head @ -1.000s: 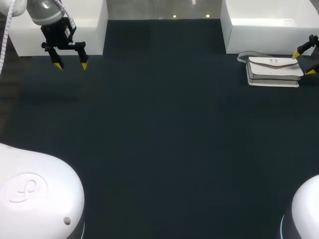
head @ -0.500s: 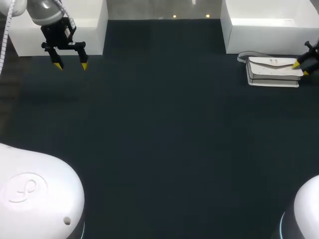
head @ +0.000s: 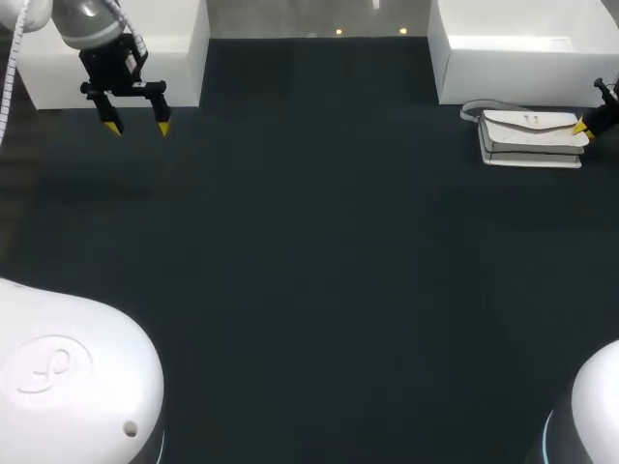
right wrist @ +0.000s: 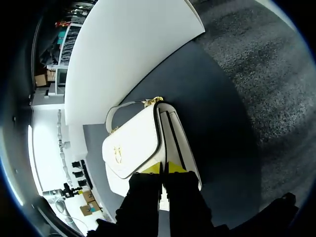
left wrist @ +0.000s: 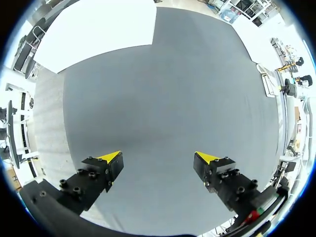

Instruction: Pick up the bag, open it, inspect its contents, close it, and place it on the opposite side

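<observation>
The head view shows the white bag (head: 532, 137) lying flat at the far right of the dark table (head: 309, 271), just in front of a white box (head: 522, 58), with its strap (head: 470, 109) looped out toward the middle of the table. In this view both yellow tips of the right gripper (head: 583, 127) are seen, close together, at the bag's right end. The right wrist view shows more: both fingers are drawn almost together at the near end of the bag, and the dark-edged rim of the body's front panel runs in between them, so they pinch the body's edge. That view also shows gold fittings where the strap joins the body and a small gold ornament (right wrist: 117, 150) on the flap, too small to read. The left gripper (head: 137, 127) hangs at the far left, in front of a second white box (head: 179, 53). Its own wrist view shows its fingers wide apart over bare table, holding nothing.
</observation>
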Controlling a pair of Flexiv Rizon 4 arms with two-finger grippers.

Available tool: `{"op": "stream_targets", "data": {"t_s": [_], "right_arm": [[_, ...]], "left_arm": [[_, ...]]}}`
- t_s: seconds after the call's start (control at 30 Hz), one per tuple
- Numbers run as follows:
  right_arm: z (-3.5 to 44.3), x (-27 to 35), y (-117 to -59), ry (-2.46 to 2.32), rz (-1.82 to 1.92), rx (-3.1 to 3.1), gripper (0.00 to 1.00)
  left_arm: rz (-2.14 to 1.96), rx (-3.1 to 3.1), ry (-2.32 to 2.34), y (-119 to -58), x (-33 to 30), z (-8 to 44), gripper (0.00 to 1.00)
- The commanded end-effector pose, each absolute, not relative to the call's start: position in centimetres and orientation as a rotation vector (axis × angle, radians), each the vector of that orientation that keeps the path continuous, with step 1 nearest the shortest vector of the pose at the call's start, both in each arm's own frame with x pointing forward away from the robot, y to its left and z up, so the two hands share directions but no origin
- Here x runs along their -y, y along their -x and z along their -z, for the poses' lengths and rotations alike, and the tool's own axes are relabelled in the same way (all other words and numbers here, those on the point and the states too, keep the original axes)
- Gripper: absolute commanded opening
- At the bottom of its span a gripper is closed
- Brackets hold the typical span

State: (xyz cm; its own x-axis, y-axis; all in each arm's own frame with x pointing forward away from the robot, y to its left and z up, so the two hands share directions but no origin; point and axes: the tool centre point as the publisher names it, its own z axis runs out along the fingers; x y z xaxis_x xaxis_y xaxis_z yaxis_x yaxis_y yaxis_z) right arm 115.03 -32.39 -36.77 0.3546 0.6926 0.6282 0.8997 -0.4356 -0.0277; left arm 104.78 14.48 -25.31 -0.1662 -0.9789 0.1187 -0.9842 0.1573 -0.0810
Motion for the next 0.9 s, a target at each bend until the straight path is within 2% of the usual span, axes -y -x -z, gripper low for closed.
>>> {"op": "stream_targets", "data": {"t_s": [0.03,0.77,0.83,0.9], "right_arm": [[37.2,33.1,-116.7,2.021,0.568,1.415,0.00],[37.1,35.5,-119.1,1.989,0.556,1.475,0.00],[37.1,35.4,-119.2,1.982,0.556,1.480,0.08],[37.1,35.4,-119.1,1.969,0.555,1.482,0.32]], "left_arm": [[-0.214,2.361,-2.002,-104.8,-14.5,25.3,1.00],[-0.214,2.361,-2.002,-104.8,-14.5,25.3,1.00],[-0.214,2.361,-2.002,-104.8,-14.5,25.3,1.00],[-0.214,2.361,-2.002,-104.8,-14.5,25.3,1.00]]}}
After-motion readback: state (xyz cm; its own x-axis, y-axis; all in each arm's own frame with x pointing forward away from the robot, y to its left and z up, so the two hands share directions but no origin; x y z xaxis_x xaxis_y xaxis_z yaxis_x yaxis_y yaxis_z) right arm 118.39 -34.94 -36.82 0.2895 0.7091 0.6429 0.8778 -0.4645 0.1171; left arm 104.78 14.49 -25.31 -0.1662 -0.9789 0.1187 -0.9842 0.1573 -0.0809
